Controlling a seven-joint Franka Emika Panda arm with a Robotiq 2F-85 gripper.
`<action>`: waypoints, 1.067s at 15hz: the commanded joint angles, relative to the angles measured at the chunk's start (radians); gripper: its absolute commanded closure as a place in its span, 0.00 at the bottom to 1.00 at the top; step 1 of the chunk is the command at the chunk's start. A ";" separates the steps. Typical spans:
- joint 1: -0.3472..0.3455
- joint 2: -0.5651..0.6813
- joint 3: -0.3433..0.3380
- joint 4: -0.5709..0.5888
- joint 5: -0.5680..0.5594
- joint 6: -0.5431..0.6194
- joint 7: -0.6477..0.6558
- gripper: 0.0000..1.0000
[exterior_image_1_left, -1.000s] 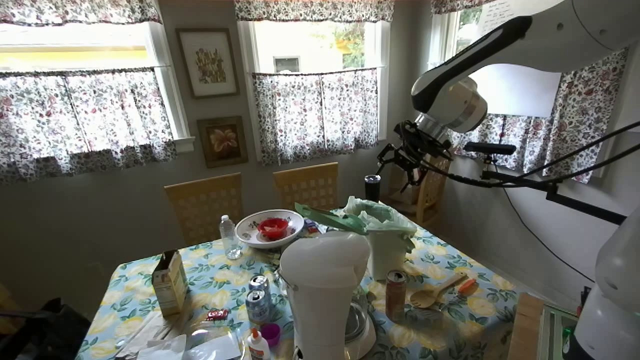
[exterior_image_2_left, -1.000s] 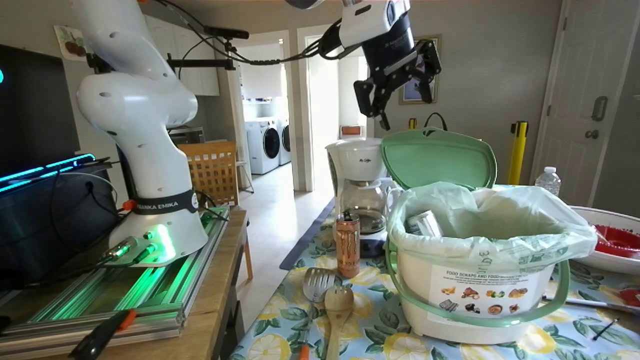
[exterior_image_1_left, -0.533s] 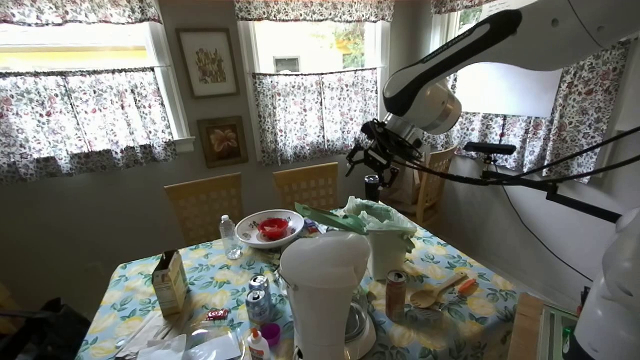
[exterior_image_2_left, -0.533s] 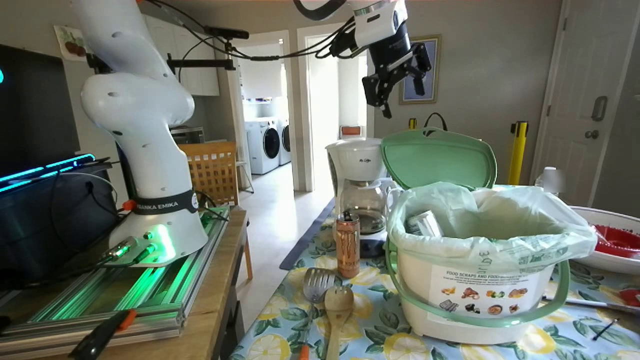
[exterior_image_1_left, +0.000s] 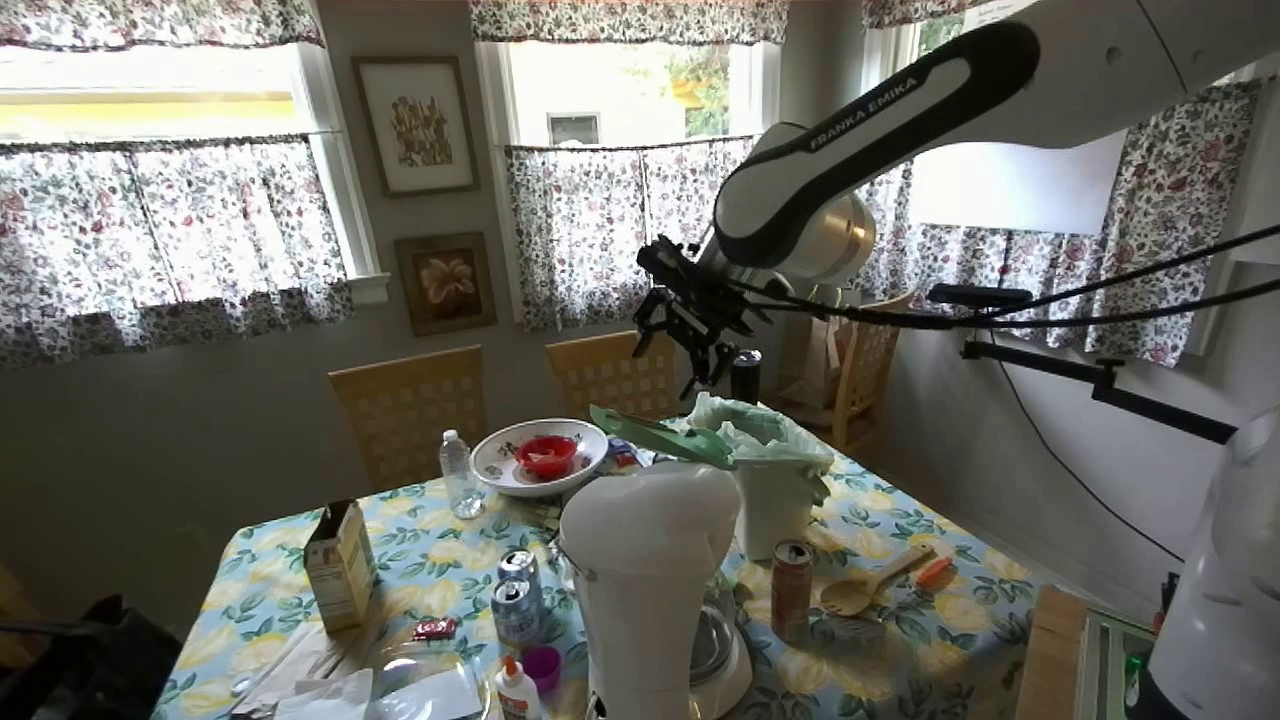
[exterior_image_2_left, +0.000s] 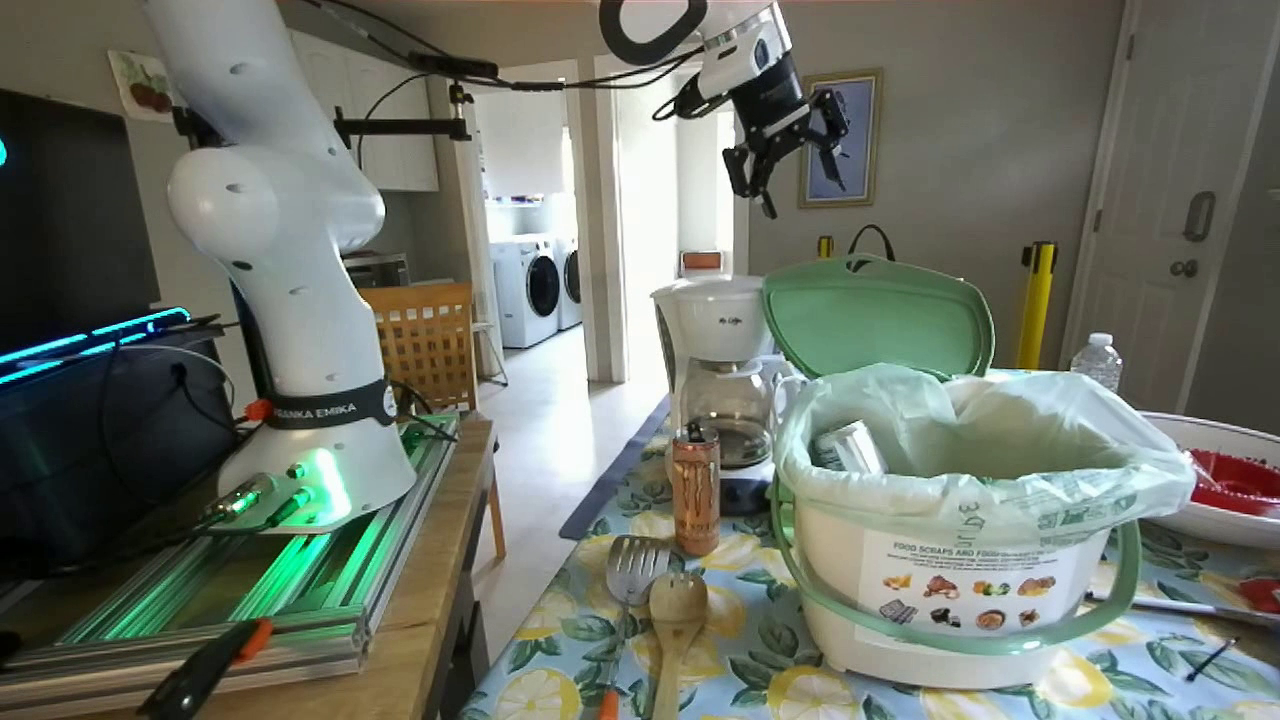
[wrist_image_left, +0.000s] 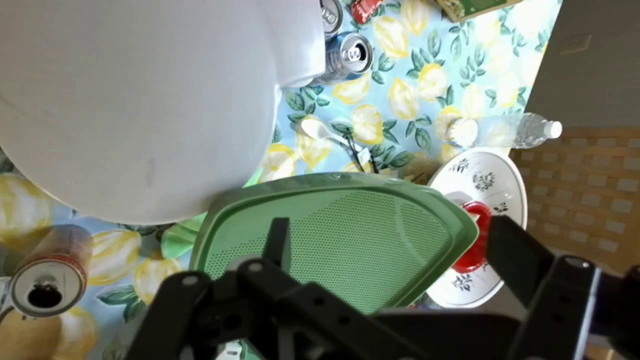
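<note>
My gripper (wrist_image_left: 389, 222) stands open, its black fingers (wrist_image_left: 278, 240) wide apart with nothing between them. In an exterior view the gripper (exterior_image_2_left: 804, 199) hangs in the air above the raised green lid (exterior_image_2_left: 880, 315) of a food-scraps bin (exterior_image_2_left: 850, 620). From the wrist, the perforated green lid (wrist_image_left: 340, 240) lies below the gap between the fingers. A red bowl (wrist_image_left: 470, 257) inside a white patterned bowl (wrist_image_left: 492, 165) shows partly behind the lid and one finger. A small silvery can-like item (exterior_image_2_left: 850, 447) lies in the bin's liner.
A white coffee maker (exterior_image_1_left: 650, 570) stands beside the bin. On the lemon-print cloth are an orange can (exterior_image_2_left: 696, 490), a spatula (exterior_image_2_left: 637, 568), a wooden spoon (exterior_image_2_left: 678, 605), a clear bottle (exterior_image_1_left: 461, 480), blue cans (exterior_image_1_left: 515, 612), a carton (exterior_image_1_left: 340, 570) and a glue bottle (exterior_image_1_left: 515, 690).
The gripper has travelled left in one exterior view; in the other it appears smaller and a little higher, farther from that camera. It has stayed open. Nothing on the table has moved.
</note>
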 joint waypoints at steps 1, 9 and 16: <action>-0.001 0.044 0.005 0.053 -0.160 -0.063 0.249 0.00; 0.062 0.169 -0.017 0.147 -0.160 -0.039 0.543 0.00; 0.101 0.186 -0.042 0.147 -0.143 -0.029 0.545 0.00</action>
